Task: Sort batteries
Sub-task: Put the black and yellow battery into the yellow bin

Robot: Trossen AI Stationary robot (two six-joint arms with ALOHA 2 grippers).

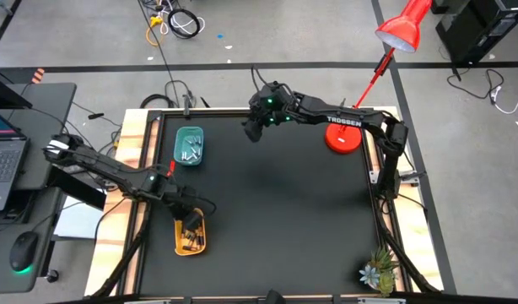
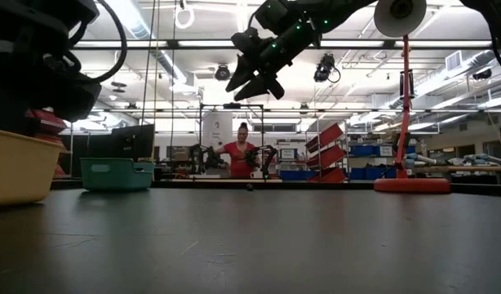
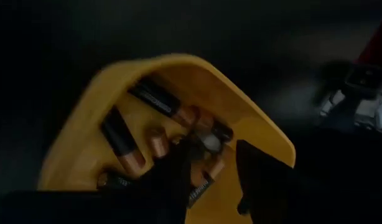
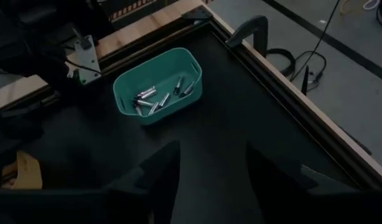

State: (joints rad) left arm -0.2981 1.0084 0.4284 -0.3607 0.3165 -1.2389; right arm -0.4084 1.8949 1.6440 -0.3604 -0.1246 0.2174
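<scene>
The yellow tray sits near the table's left near side and holds several dark, copper-ended batteries. My left gripper is open above it, fingertips low over the batteries, with one battery between them; whether it touches, I cannot tell. The teal tray near the far left holds several silver batteries. My right gripper is open and empty, raised high over the far middle of the table.
A red lamp base stands at the far right, its pole rising beside my right arm. A small plant sits at the near right corner. A small dark thing lies on the far table. The dark mat stretches between the trays and the lamp.
</scene>
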